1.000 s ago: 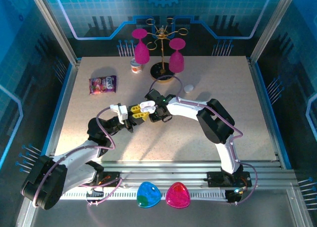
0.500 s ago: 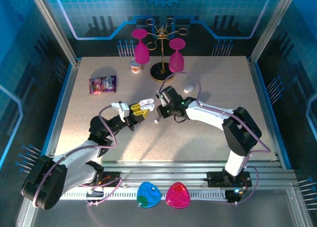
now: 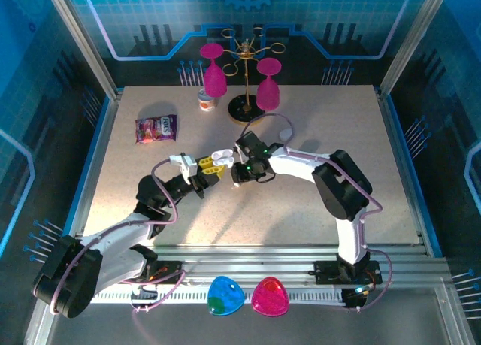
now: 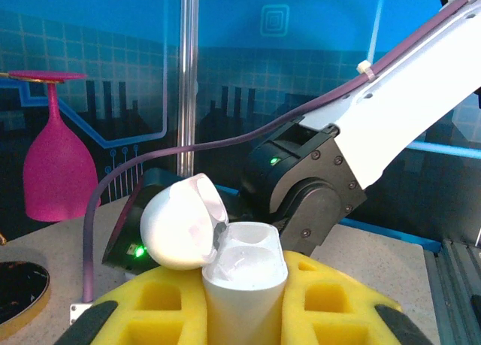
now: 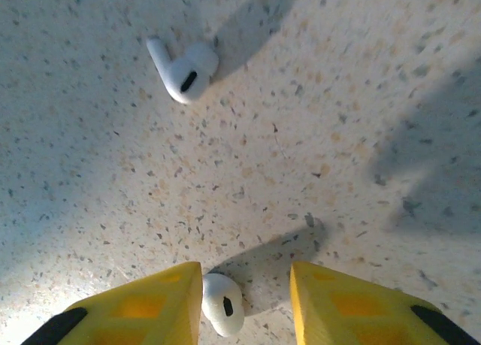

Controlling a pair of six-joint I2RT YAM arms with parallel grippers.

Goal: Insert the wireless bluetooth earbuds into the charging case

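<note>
My left gripper (image 4: pixel 245 311) is shut on the white charging case (image 4: pixel 244 273), which stands upright between its yellow fingers (image 4: pixel 154 311). The case's lid (image 4: pixel 180 223) is flipped open to the left. In the top view that case (image 3: pixel 220 159) hangs above the table's middle, with my right gripper (image 3: pixel 239 174) just right of it. The right gripper (image 5: pixel 246 300) is open and close over the table. One white earbud (image 5: pixel 222 304) lies against its left finger, apart from the right finger. A second earbud (image 5: pixel 184 71) lies on the table farther ahead.
A gold rack (image 3: pixel 248 59) with pink glasses stands at the back, beside a small cup (image 3: pixel 207 101). A candy packet (image 3: pixel 155 128) lies at the back left and a white pebble-like case (image 3: pixel 286 134) behind my right wrist. Blue (image 3: pixel 225 296) and pink (image 3: pixel 270 296) shapes sit on the front rail.
My right gripper has drawn back a little from the open case and its jaws have spread wider. The right elbow swung out to the right and came back. The left arm has barely moved.
</note>
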